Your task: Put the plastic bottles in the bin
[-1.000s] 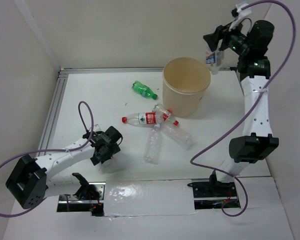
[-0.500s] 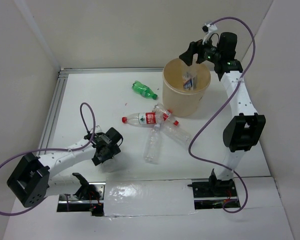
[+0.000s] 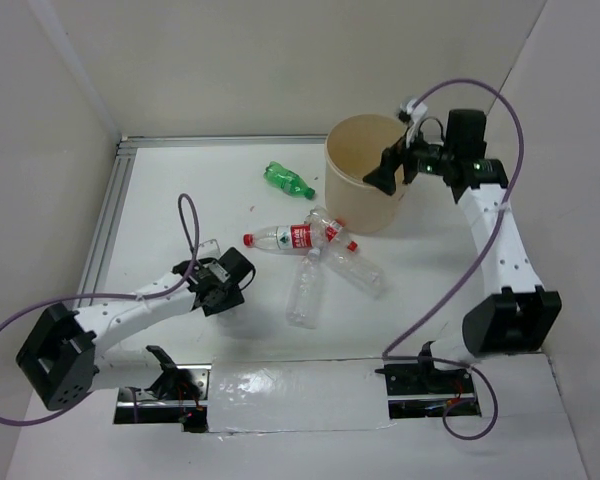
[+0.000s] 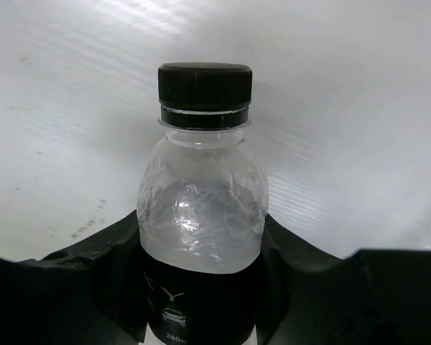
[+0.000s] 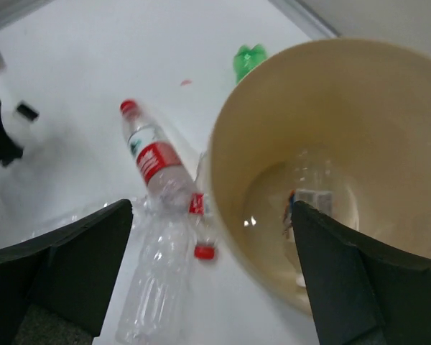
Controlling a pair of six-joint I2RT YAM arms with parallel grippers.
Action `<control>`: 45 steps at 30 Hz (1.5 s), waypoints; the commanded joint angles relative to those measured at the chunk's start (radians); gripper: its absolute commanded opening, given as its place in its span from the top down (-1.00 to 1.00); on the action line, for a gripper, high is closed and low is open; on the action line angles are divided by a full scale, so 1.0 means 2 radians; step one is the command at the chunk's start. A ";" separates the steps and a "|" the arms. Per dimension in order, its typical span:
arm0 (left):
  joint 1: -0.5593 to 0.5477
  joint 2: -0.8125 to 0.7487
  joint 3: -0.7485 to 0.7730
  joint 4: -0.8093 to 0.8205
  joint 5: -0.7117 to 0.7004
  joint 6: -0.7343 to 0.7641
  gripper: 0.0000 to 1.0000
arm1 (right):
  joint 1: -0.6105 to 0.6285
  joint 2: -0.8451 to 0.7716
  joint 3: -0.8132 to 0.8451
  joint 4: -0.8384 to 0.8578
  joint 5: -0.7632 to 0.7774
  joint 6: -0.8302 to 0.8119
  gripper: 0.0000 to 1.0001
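Observation:
In the left wrist view a clear bottle with a black cap [image 4: 203,194] stands between my left gripper's [image 4: 201,248] fingers, which press on its dark label from both sides. From the top view that gripper [image 3: 220,285] is low over the table at the near left. My right gripper [image 3: 385,175] hangs open over the tan bin [image 3: 352,208], jaws wide and empty [image 5: 212,244]. One clear bottle [image 5: 307,208] lies on the bin's [image 5: 388,108] floor. On the table lie a green bottle [image 3: 287,180], a red-labelled bottle [image 3: 285,238] and clear ones [image 3: 305,290] [image 3: 357,267].
An aluminium rail [image 3: 105,230] runs along the table's left and back edges, with white walls behind. Purple cables loop from both arms. The heap of bottles lies just left of and in front of the bin.
The right arm swung in over the bin, opened and dropped its bottle inside, then drew back toward the near rim. My left gripper closed on the black-capped bottle and shifted slightly right.

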 commanded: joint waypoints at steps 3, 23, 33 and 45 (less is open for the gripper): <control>-0.033 -0.060 0.155 0.074 -0.038 0.141 1.00 | 0.013 -0.113 -0.146 -0.083 0.022 -0.157 -0.64; -0.027 0.356 0.631 0.429 0.033 0.325 0.65 | 0.040 -0.241 -0.388 -0.008 0.099 -0.172 -0.65; -0.027 0.437 0.726 0.383 0.045 0.330 -0.99 | 0.062 -0.180 -0.398 0.029 0.127 -0.155 -0.83; -0.032 0.207 0.429 0.378 0.008 0.408 -0.99 | 0.144 -0.053 -0.393 0.100 0.206 -0.119 -0.85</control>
